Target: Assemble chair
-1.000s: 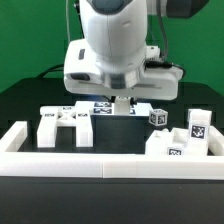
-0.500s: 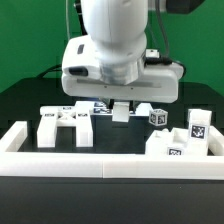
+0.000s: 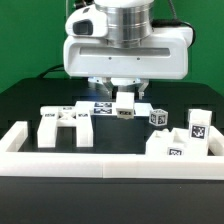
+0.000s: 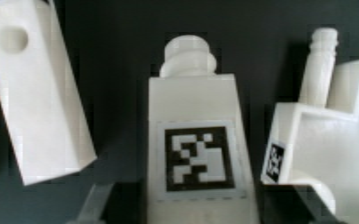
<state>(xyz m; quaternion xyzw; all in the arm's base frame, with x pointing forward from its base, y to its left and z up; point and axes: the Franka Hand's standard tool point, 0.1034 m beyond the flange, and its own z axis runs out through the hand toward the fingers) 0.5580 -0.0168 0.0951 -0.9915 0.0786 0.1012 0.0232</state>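
Note:
My gripper [image 3: 124, 99] is shut on a short white chair leg [image 3: 124, 106] with a square tag, held just above the black table. In the wrist view the leg [image 4: 197, 120] runs out from between the jaws of the gripper [image 4: 197, 203], with a round peg at its far end. A white frame of two tagged bars joined by a crosspiece lies at the exterior view's left. A small tagged block [image 3: 157, 116] and a cluster of white parts [image 3: 186, 140] sit at the exterior view's right. Beside the leg the wrist view shows a long white bar [image 4: 34, 90] and another part [image 4: 327, 110].
A long white border rail [image 3: 100, 162] runs along the front, with raised ends at both sides. The marker board [image 3: 100, 104] lies flat behind the frame, partly under the gripper. A green backdrop stands behind the table.
The arm has risen and turned, lifting the held leg slightly off the table and a little toward the exterior view's right. The other parts have not moved.

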